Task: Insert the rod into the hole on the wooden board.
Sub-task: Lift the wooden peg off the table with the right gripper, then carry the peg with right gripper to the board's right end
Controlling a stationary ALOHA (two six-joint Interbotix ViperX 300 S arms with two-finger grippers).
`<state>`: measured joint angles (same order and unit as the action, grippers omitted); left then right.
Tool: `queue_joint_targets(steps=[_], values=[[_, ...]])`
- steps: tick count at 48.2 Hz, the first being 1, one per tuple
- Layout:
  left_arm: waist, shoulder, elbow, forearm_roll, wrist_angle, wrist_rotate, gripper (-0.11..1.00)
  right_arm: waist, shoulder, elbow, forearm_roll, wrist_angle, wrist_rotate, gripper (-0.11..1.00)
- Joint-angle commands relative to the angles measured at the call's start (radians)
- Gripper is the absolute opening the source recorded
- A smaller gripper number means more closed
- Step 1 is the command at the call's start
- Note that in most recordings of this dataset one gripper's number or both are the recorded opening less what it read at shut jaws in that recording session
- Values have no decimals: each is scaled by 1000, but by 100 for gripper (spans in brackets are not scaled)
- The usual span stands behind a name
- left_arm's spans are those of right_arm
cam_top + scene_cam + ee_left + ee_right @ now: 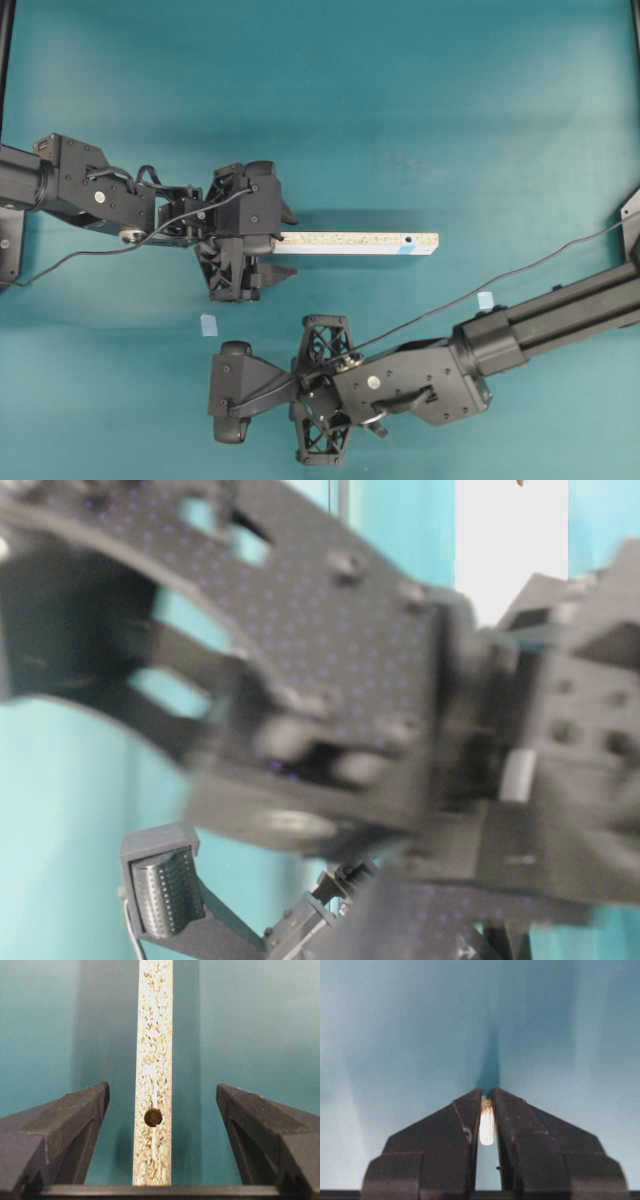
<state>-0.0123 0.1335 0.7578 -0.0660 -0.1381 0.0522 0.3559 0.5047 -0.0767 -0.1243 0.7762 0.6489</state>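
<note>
The wooden board [350, 243] lies flat on the teal table, long axis left to right. The hole [408, 241] with the blue mark is near its right end. My left gripper [284, 242] is open astride the board's left end. In the left wrist view the board [155, 1035] runs between the wide-apart fingers [75, 1115] without touching them, and shows the unmarked dark hole [153, 1117]. My right gripper [215, 390] hovers at the front, below and left of the board. In the right wrist view it [487, 1094] is shut on the cream-white rod [486, 1127].
Two pale-blue tape squares lie on the table, one [208, 324] in front of the left gripper and one [485, 300] right of the board. The table-level view is filled by blurred black arm parts [330, 710].
</note>
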Motion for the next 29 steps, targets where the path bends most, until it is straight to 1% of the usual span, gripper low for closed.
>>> queue_joint_targets(steps=[1, 17, 20, 24, 29], values=[[-3, -14, -6, -2, -5, -5, 94, -3, -84, -18, -17, -5, -3, 10], [-3, -15, -6, -2, -3, -5, 94, -58, -189, -14, -17, -2, -6, 10], [-3, -15, -6, 0, -5, -5, 94, -67, -207, -9, -25, -9, -9, 10], [-3, -15, -6, 0, -3, -5, 94, -77, -233, 0, -51, -35, -14, 10], [-3, -15, -6, -2, -3, -5, 94, -78, -268, 38, -103, -89, -11, 10]])
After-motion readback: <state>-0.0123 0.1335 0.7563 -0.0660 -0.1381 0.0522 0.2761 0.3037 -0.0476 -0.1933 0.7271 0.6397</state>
